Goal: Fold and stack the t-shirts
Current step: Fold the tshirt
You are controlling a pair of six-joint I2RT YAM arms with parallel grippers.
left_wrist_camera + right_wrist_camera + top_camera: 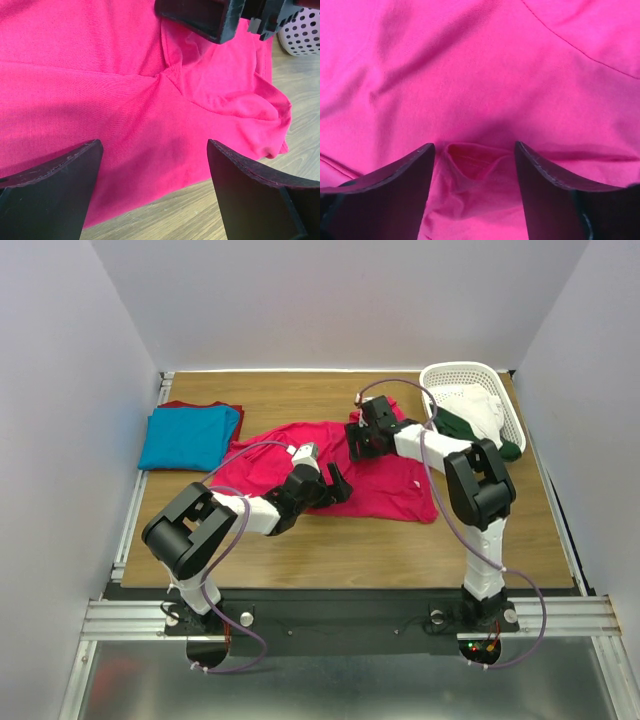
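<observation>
Crimson-pink shirt (390, 485) is spread across the middle of the table (400, 550). The left gripper (338, 483) is held wide open over its near edge, with nothing grasped. The right gripper (358, 447) is set close over the far part, jaws parted around a small raised pucker of cloth. The turquoise shirt (185, 440) is laid folded on the dark red one (200, 405), far left.

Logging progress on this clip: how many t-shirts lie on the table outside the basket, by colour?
Crimson-pink t-shirt: 1
Turquoise-blue t-shirt: 1
Dark red t-shirt: 1
Total: 3
</observation>
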